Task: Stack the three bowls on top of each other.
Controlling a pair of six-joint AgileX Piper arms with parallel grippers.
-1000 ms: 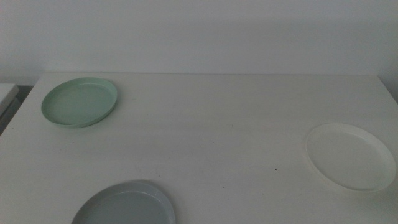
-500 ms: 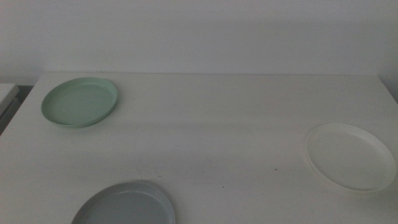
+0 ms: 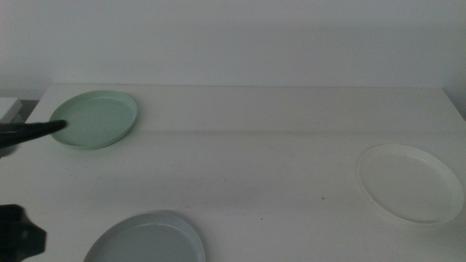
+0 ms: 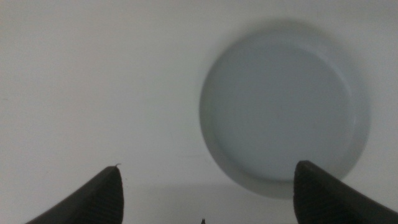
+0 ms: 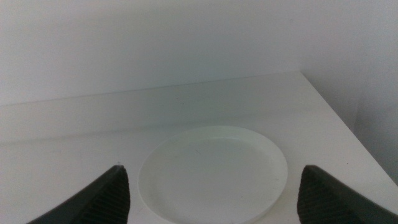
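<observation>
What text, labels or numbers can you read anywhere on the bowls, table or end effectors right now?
None: no readable text in any view.
Mint green bowl: plain, no marking.
Grey bowl: plain, no marking.
White bowl: plain, no marking.
Table: bare white surface, only tiny dark specks, no lettering.
Left end effector and right end effector: dark jaws spread wide, no label visible.
</observation>
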